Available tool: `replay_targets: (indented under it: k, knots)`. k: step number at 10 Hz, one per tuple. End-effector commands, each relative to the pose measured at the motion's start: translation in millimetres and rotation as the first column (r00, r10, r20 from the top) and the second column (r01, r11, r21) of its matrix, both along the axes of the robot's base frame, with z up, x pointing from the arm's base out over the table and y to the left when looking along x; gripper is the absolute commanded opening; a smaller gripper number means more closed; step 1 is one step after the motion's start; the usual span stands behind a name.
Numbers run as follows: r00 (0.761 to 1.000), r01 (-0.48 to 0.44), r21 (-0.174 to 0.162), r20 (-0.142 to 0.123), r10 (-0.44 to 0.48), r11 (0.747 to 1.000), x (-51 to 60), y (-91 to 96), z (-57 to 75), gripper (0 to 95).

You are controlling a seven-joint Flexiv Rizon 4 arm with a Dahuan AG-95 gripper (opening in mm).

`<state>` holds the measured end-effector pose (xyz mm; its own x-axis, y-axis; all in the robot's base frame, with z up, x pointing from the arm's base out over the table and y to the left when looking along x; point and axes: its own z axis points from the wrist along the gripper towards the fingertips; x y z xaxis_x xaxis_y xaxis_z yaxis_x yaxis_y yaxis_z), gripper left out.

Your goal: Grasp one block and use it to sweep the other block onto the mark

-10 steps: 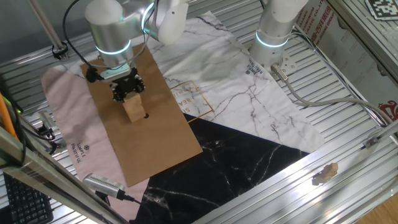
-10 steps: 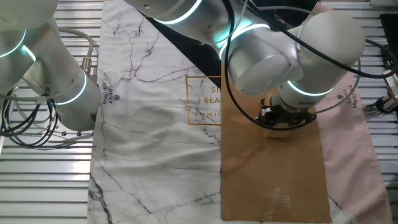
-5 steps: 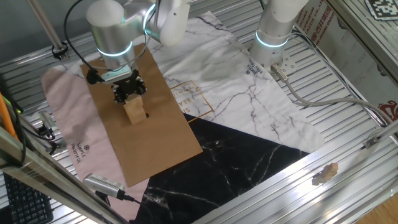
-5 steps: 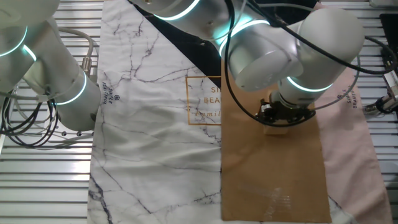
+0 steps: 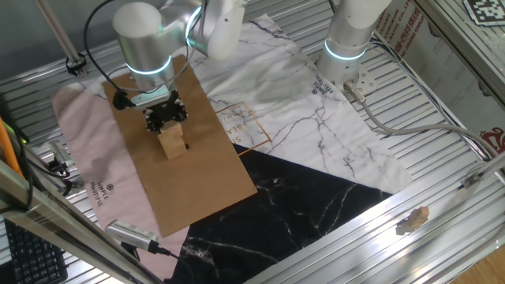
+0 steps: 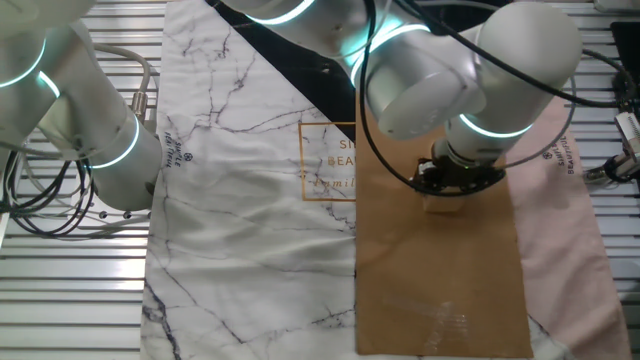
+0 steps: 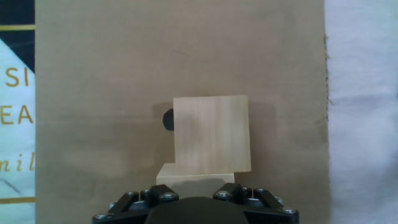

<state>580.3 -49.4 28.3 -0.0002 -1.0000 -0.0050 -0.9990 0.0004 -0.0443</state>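
Note:
In the hand view a pale wooden block (image 7: pixel 211 134) stands on the brown paper sheet (image 7: pixel 93 74). Its left edge covers part of the mark (image 7: pixel 166 119), a small black dot. A second wooden block (image 7: pixel 194 177) lies just behind it, touching it, and my gripper (image 7: pixel 194 190) is shut on that one. In one fixed view the gripper (image 5: pixel 165 118) hangs over the free block (image 5: pixel 170 144), with the mark (image 5: pixel 185 146) right beside it. In the other fixed view the gripper (image 6: pixel 456 178) hides most of the block (image 6: pixel 443 206).
The brown sheet (image 5: pixel 197 181) lies over a pink cloth (image 5: pixel 87 150), a white marble-print cloth (image 5: pixel 316 118) with an orange printed square (image 5: pixel 241 126), and a black marble cloth (image 5: pixel 292 209). A second robot arm's base (image 5: pixel 345 47) stands at the back. A silver tool (image 5: pixel 130 231) lies near the front.
The arm and gripper have shifted only slightly, with the held block still against the free block. The free block stays beside the mark.

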Motion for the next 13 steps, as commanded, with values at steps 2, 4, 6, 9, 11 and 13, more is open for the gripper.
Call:
replay_targets:
  k: [2,4,6,9,11,13]
  knots:
    - [1.0,0.002,0.009,-0.001,-0.002,1.0,-2.0,-4.3,-1.1,0.0]
    - [1.0,0.004,0.006,-0.002,-0.004,1.0,-2.0,-10.7,3.5,0.0]
    - [1.0,0.001,0.019,-0.003,-0.001,1.0,2.9,-20.2,2.2,0.0]
    - [1.0,0.005,0.024,-0.009,-0.005,1.0,22.3,-22.4,8.7,0.0]
    - [1.0,0.001,0.027,-0.015,-0.001,1.0,40.6,-22.1,16.5,0.0]
    - [1.0,-0.002,0.036,-0.02,0.003,0.999,52.6,-26.8,19.6,0.0]
